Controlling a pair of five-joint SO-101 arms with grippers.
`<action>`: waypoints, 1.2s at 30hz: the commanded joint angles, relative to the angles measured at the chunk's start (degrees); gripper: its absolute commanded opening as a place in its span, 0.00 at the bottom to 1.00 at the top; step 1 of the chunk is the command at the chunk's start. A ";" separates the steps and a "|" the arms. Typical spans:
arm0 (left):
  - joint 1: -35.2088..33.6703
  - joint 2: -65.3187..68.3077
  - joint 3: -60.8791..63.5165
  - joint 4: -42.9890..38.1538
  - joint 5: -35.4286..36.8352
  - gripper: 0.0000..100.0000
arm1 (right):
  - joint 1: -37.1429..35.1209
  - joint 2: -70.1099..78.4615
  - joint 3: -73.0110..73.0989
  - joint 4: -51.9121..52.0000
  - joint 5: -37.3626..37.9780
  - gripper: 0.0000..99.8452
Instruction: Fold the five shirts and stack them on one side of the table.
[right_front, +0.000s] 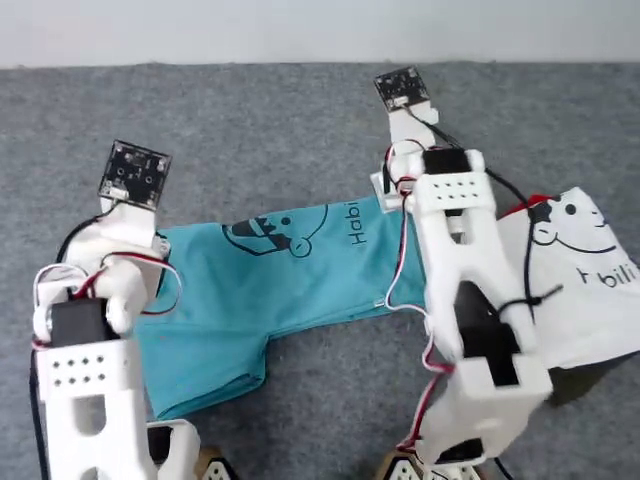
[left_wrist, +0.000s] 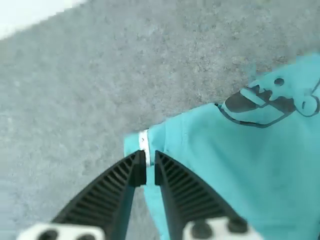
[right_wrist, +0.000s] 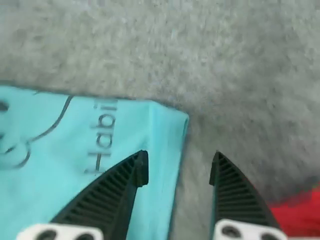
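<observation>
Two grippers sit at opposite ends of the teal shirt (right_front: 270, 290), which lies spread on the grey table (right_front: 250, 120). The left gripper (left_wrist: 150, 167) is nearly closed, hovering over the shirt's edge beside a white tag (left_wrist: 144, 140). The right gripper (right_wrist: 178, 170) is partly open, straddling the shirt's corner edge, with a white shirt (right_front: 580, 290) just beyond that end.
</observation>
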 joint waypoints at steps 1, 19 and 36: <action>0.00 2.55 -0.04 -1.93 1.58 0.04 | 0.57 5.58 -2.81 -4.70 -1.23 0.21; 0.00 3.60 0.04 -1.93 1.76 0.04 | 1.01 47.08 -54.33 19.12 -1.05 0.08; 0.00 3.60 0.04 -1.93 1.76 0.04 | 7.52 57.71 -80.09 27.47 -1.41 0.01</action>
